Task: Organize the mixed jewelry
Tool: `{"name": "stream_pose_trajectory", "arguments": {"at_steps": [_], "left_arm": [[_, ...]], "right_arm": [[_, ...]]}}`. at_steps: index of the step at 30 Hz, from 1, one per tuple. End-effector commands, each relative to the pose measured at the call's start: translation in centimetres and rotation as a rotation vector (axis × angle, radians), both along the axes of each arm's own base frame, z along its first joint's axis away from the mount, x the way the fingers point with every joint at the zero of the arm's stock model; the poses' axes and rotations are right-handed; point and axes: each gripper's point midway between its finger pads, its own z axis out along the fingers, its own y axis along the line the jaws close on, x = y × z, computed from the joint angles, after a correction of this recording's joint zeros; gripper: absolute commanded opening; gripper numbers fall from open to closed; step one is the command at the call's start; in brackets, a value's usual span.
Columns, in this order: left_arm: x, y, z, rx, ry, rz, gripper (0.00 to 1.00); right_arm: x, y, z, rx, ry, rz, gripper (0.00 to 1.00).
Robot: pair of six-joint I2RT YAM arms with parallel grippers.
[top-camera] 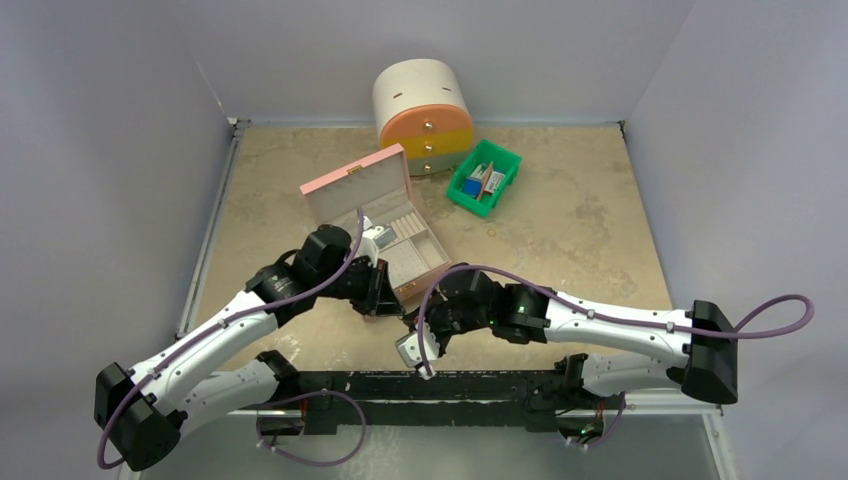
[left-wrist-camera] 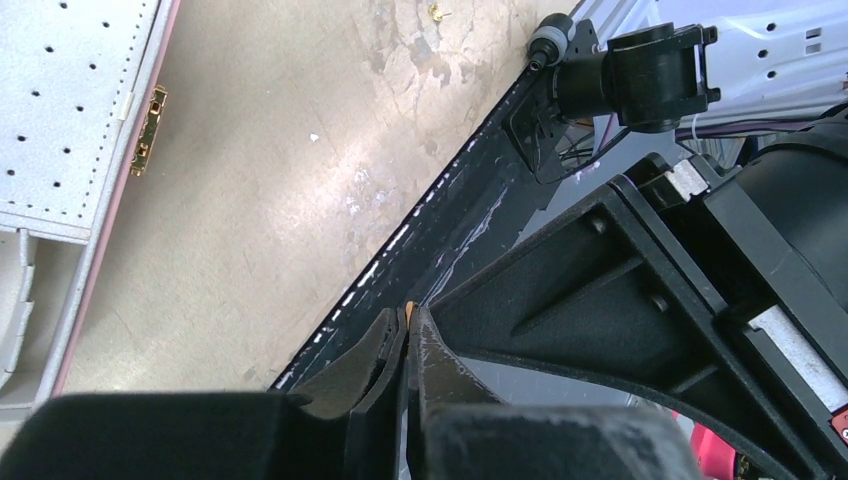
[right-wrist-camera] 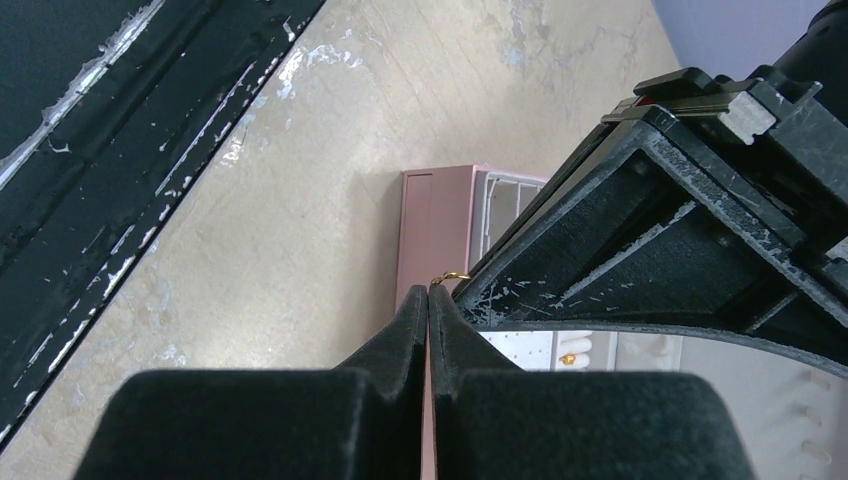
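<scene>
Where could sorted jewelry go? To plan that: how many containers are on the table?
3: the open pink jewelry box near the middle, the round drawer unit at the back, and the green bin to its right. A small one could still lie hidden.

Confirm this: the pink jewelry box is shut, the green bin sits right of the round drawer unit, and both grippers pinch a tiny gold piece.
The pink jewelry box is open, not shut; the top view shows its lid tipped back. The green bin does sit right of the round drawer unit, and the left gripper and right gripper both pinch a tiny gold piece.
</scene>
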Motion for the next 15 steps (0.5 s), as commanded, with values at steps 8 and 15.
{"name": "stream_pose_trajectory", "arguments": {"at_steps": [8, 15], "left_arm": [[0.3, -0.9, 1.6, -0.066, -0.034, -0.008, 0.0], [1.8, -0.3, 3.4, -0.075, -0.119, 0.082, 0.0]], "right_arm": [[0.3, 1.4, 3.9, 0.107, -0.043, -0.008, 0.0], [-0.1, -0.1, 4.8, 0.208, 0.049, -0.105, 0.19]]}}
